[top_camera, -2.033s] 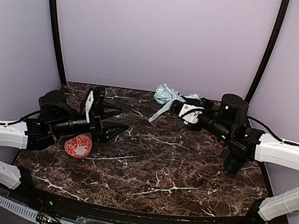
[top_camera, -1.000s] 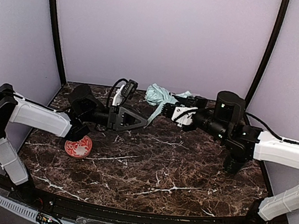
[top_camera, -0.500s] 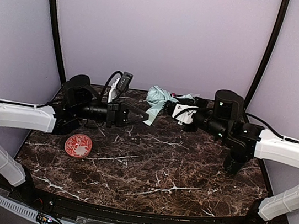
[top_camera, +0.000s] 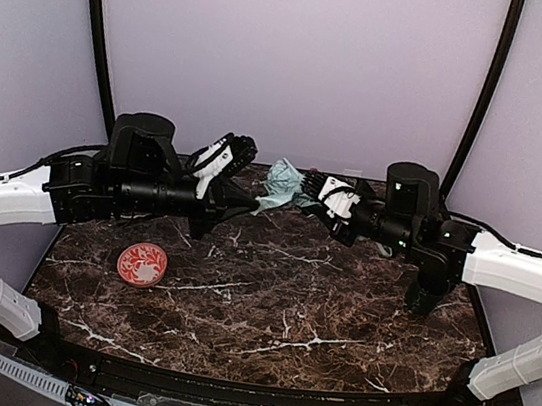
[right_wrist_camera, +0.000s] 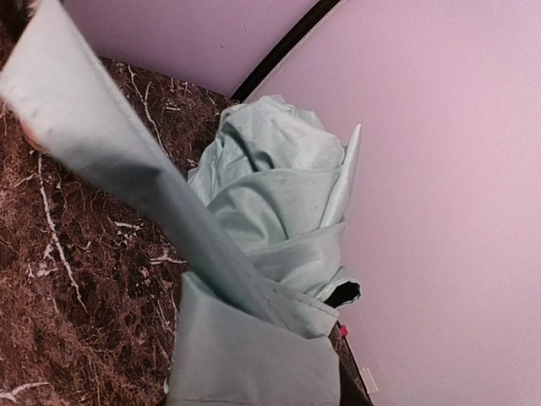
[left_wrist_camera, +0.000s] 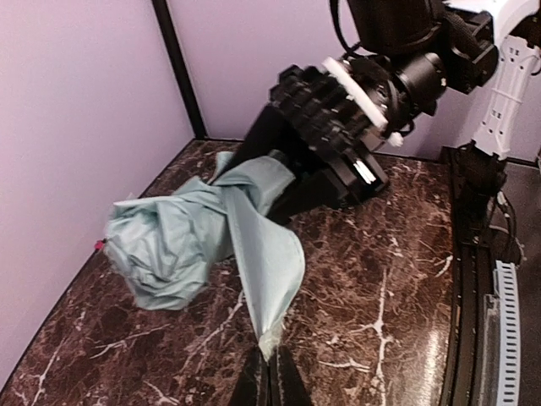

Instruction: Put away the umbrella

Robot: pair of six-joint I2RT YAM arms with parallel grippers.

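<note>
Lavender walls [top_camera: 290, 64] are enclosing a dark marble counter [top_camera: 285, 316]. In the top external view, the left gripper [top_camera: 249, 204] is reaching toward the back centre of the counter, and the right gripper [top_camera: 312, 187] is facing it from the opposite side. The umbrella [top_camera: 280, 180], a crumpled mint-green bundle, is hanging between the two above the rear of the counter. A red disc [top_camera: 142, 264] is lying on the counter near the left arm, well apart from the umbrella.

In the left wrist view, the left gripper [left_wrist_camera: 270, 379] is standing fully closed, pinching the tip of a long flap [left_wrist_camera: 266, 262] of the umbrella's fabric. The flap is running up to the bundle, which the right gripper [left_wrist_camera: 283, 173] is clamping with its jaws partly closed around the fabric.

In the right wrist view, the umbrella [right_wrist_camera: 279, 194] is filling most of the frame close to the back wall. The flap [right_wrist_camera: 101, 152] is stretching toward the upper left. Folded fabric is covering the right gripper's own fingers.
</note>
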